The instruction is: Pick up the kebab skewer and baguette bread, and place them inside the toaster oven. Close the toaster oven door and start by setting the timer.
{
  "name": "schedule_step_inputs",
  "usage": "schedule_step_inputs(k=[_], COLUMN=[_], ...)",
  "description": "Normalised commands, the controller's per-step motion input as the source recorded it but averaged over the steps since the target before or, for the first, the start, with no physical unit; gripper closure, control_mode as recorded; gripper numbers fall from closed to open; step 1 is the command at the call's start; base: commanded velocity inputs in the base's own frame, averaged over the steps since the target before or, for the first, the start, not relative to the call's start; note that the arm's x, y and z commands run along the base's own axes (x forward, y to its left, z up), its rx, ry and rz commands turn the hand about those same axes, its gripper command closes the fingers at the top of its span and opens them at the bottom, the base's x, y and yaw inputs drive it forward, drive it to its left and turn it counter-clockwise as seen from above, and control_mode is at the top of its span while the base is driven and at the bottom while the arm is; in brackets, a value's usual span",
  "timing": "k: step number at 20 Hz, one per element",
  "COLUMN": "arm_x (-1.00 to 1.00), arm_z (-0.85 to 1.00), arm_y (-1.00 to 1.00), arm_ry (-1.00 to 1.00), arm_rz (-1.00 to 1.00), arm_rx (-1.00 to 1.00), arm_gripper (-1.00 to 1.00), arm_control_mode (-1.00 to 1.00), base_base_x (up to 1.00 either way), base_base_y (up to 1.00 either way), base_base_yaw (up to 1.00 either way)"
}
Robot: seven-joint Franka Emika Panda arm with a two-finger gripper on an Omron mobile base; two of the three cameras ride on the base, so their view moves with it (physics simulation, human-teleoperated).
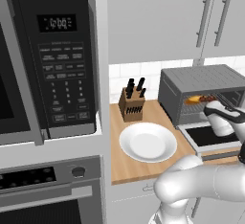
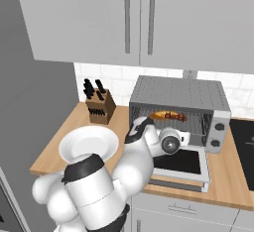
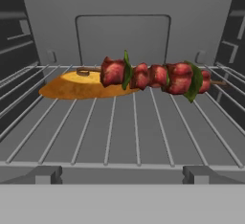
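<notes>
With the skewer (image 3: 155, 76) and bread (image 3: 81, 85) lying side by side on the rack (image 3: 119, 132) inside the oven (image 1: 201, 82), the gripper (image 2: 186, 138) is hanging open and empty at the mouth, still over the dropped door (image 2: 179, 162) and in the way of its closing.

A wooden countertop (image 1: 139, 163) runs under grey wall cabinets (image 2: 134, 20) with long bar handles, backed by white tile (image 1: 143, 74). A knife block (image 1: 132, 102) and a white plate (image 1: 148, 142) sit on it. A black microwave (image 1: 48, 60) hangs above a wall oven (image 1: 50, 189).
</notes>
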Motion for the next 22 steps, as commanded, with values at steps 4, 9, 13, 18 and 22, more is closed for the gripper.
schedule_step_inputs(k=[4,9,13,18,22], arm_x=[0.21,0.17,0.14,0.17,0.07], arm_z=[0.0,0.0,0.0,0.0,0.0], arm_y=[0.0,0.0,0.0,0.0,0.0], arm_ry=[0.0,-0.01,-0.01,-0.01,0.0], arm_rz=[0.0,0.0,0.0,0.0,0.0], arm_rx=[0.0,0.0,0.0,0.0,0.0], arm_gripper=[-1.0,-1.0,-1.0,-1.0,-1.0], arm_control_mode=[-1.0,-1.0,-1.0,-1.0,-1.0], base_base_x=[0.0,0.0,0.0,0.0,0.0], base_base_y=[0.0,0.0,0.0,0.0,0.0], base_base_yaw=[0.0,0.0,0.0,0.0,0.0])
